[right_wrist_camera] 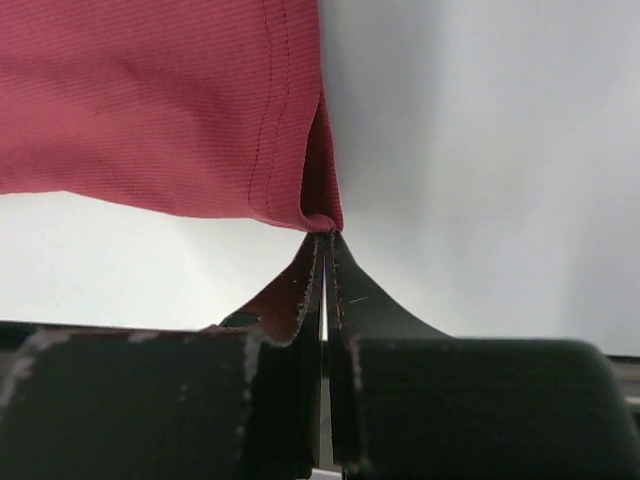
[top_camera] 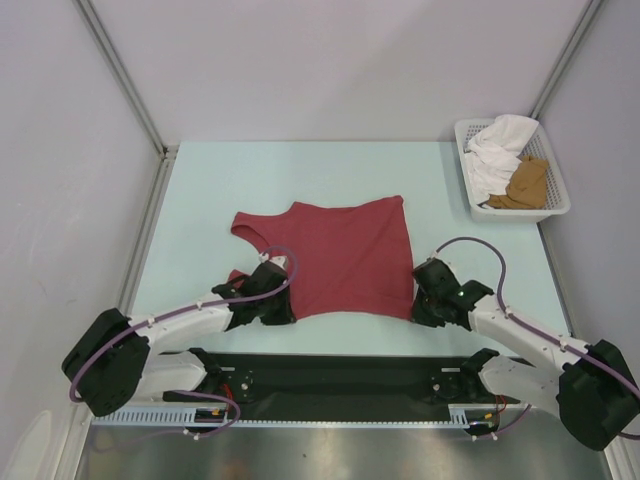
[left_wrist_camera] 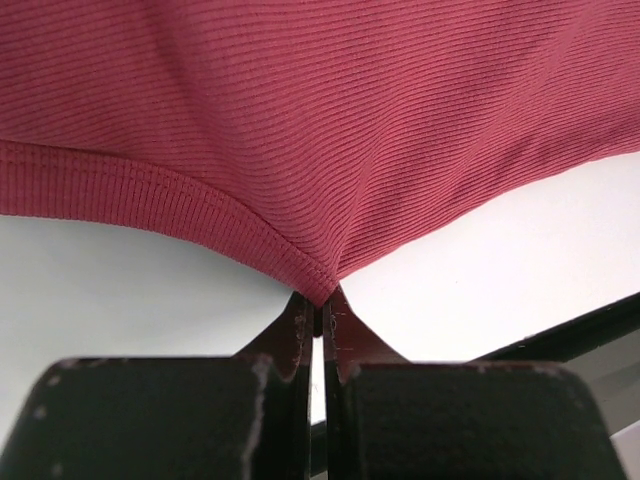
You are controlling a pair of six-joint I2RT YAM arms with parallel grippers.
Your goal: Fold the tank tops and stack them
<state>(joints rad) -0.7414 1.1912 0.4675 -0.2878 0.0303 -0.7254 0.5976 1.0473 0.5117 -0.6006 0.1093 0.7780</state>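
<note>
- red tank top (top_camera: 340, 255) is spread flat mid-bench (top_camera: 200, 200)
- left end effector (left_wrist_camera: 320, 300) pinched tight on its 7 o'clock edge
- right end effector (right_wrist_camera: 326, 240) clamped on the 5 o'clock corner
- brown tank top (top_camera: 527, 183) sits in the basket (top_camera: 515, 213), up at 2 o'clock

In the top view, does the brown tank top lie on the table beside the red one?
No, the brown tank top sits in the white basket, apart from the red tank top.

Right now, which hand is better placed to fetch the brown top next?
Probably the right hand: the basket holding the brown top sits far right, on its side. The left hand is farther away. Both pinch the red top, so it must let go first.
</note>
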